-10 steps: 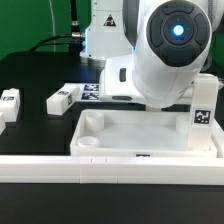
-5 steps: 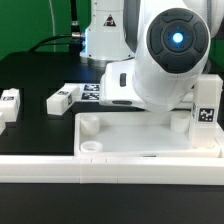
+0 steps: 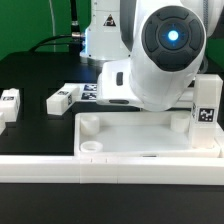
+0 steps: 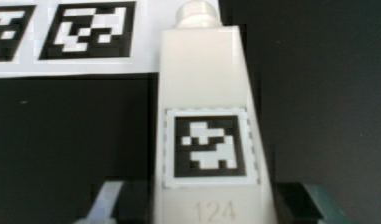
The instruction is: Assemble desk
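Over the last second the arm shifts only slightly in the exterior view. The desk top shifts slightly to the right, while the two loose legs on the black surface stay where they were, so this reads as the arm settling for a grasp rather than travelling. The wrist view shows its target: a tagged leg lies lengthwise in the middle of the frame, its far end pointing toward the marker board in the upper left. The gripper straddles the leg's near end, its fingers drawn in just beside the two sides; whether they already pinch it I cannot tell. The desk top lies at the exterior view's lower centre, sockets up, with one loose leg at the far left and a second loose leg nearer the middle. The pick-up seems under way, and carrying this leg to a corner socket likely comes next
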Available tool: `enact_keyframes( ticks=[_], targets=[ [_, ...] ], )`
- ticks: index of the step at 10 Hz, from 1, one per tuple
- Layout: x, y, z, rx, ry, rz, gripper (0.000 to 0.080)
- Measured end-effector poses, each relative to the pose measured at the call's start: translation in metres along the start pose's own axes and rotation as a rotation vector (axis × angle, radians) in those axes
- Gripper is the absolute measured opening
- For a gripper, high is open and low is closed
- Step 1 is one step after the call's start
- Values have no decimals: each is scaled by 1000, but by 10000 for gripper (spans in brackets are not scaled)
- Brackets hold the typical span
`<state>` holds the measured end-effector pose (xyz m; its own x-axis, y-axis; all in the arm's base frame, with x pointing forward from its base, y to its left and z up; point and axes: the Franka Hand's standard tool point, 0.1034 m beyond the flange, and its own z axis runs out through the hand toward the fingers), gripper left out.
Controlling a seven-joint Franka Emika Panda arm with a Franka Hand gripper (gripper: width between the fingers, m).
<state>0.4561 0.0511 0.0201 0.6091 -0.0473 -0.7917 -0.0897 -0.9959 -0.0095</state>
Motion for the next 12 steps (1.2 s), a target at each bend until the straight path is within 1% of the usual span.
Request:
enact_keyframes(
  ticks=[1,2,3,4,5,6,7,8,9,10,11,12],
  targets=[
    [-7,3,-9,-1,-8,-10,288],
    [-20,9,-26,0,-25,-29,288],
    [-29,15,-44,-4,-23,-33,289],
    [-27,16,-50,-2,-13,-32,289],
    [-24,16,-47,-3,-6,-33,291],
    [-21,15,-50,-2,29,-33,291],
    [-21,16,-51,-1,33,-33,291],
    [-13,15,-56,0,93,-36,291],
    [-14,19,-70,6,166,-62,291],
    [-26,27,-93,17,216,-67,291],
    [-31,32,-112,25,264,-62,291],
    [-31,34,-125,28,315,-60,291]
  ],
)
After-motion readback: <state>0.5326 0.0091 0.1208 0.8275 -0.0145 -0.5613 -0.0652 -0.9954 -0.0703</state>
